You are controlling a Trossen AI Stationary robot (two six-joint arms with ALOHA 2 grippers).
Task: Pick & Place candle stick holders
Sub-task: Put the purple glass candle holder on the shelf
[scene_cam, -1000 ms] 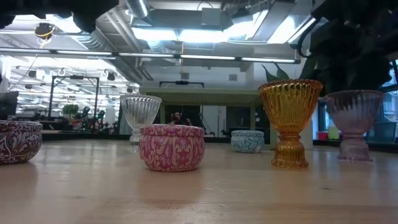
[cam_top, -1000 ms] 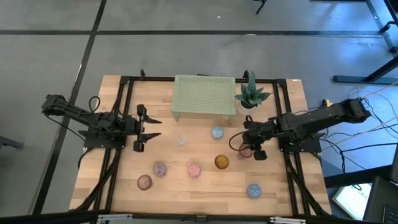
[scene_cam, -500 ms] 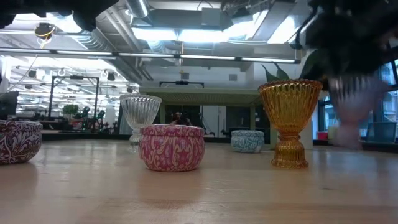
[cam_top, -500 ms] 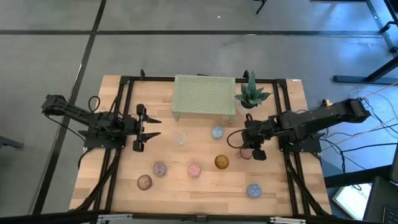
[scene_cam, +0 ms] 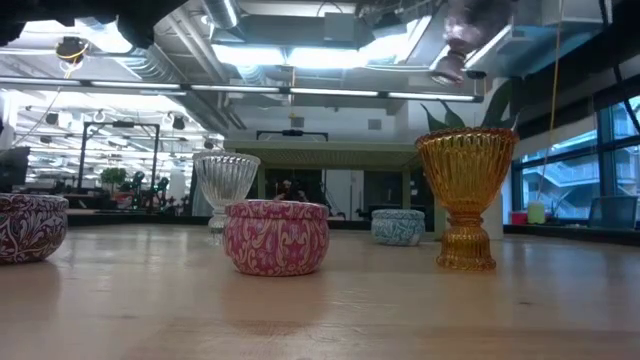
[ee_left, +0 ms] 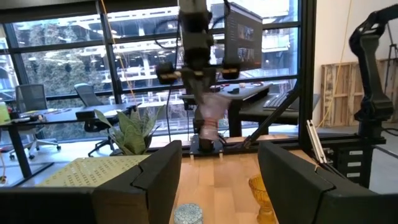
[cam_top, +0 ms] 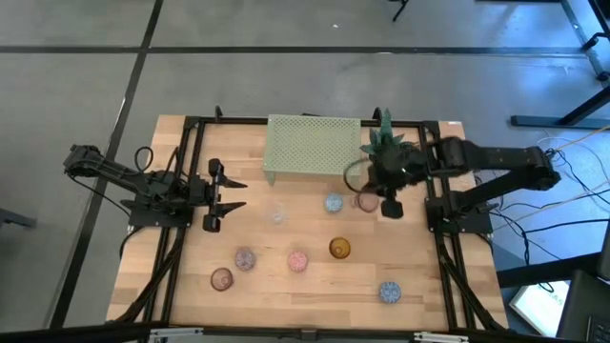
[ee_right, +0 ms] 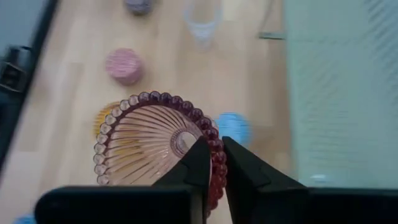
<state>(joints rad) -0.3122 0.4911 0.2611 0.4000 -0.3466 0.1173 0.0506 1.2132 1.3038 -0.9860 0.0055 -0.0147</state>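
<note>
My right gripper (cam_top: 384,198) is shut on a brownish-mauve ribbed glass holder (ee_right: 152,146). It is in the air between the blue holder (cam_top: 333,203) and the potted plant (cam_top: 384,143). The held holder also shows in the left wrist view (ee_left: 211,117) and at the top of the low view (scene_cam: 462,35). My left gripper (cam_top: 229,195) is open and empty at the table's left, near the clear holder (cam_top: 278,213). The amber (cam_top: 339,249), pink (cam_top: 298,259) and other holders stand on their bases on the table. My right gripper pinches the holder's rim (ee_right: 214,164) at one side of the cup, one finger inside the bowl and one outside. The fingers come from above, pointing down. The holder hangs below them, about upright and lifted clear of the table (ee_left: 211,124).
The pale green perforated stand (cam_top: 314,148) is at the far middle, with the plant beside its right end. More holders stand near the front: a patterned one (cam_top: 245,258), a brownish one (cam_top: 222,278) and a blue one (cam_top: 389,292). A black frame (cam_top: 191,124) borders the table.
My right gripper has lifted the mauve holder off the table, where it stood to the right of the amber one. It has carried the holder up and toward the far edge, nearer the stand and plant. The holder has risen out of the low view's table level.
</note>
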